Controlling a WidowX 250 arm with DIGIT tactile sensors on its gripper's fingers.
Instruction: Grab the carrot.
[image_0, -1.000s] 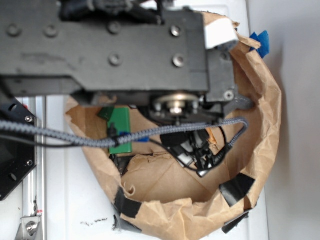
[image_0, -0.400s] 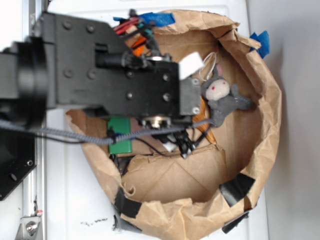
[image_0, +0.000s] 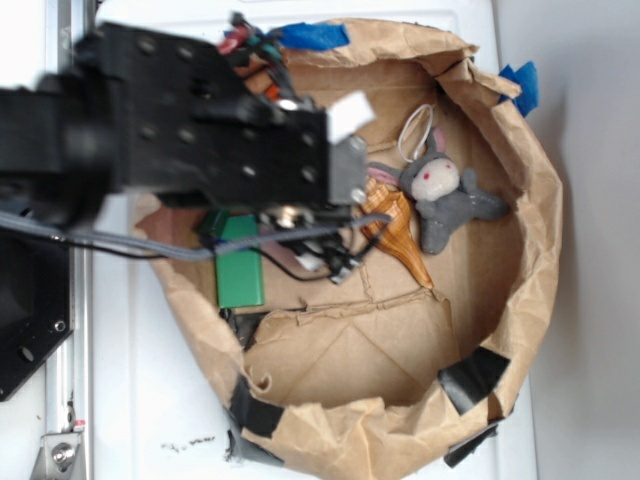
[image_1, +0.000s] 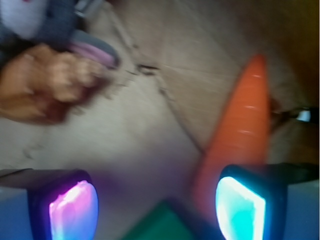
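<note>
Gripper (image_1: 157, 207) hangs open and empty — the carrot (image_1: 240, 130) sits right of frame by one pad, so it needs centring before closing.

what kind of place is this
Likely a lab robot test rig, not a home: a taped brown paper bin on a white surface, holding toys such as a carrot, seashell and plush bunny.

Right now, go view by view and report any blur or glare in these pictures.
Exterior view: the arm is motion-smeared, while the paper bag and grey bunny toy stay sharp. Wrist view: soft all over; the carrot and seashell are fuzzy-edged, and the gripper pads glow pink and cyan.
</note>
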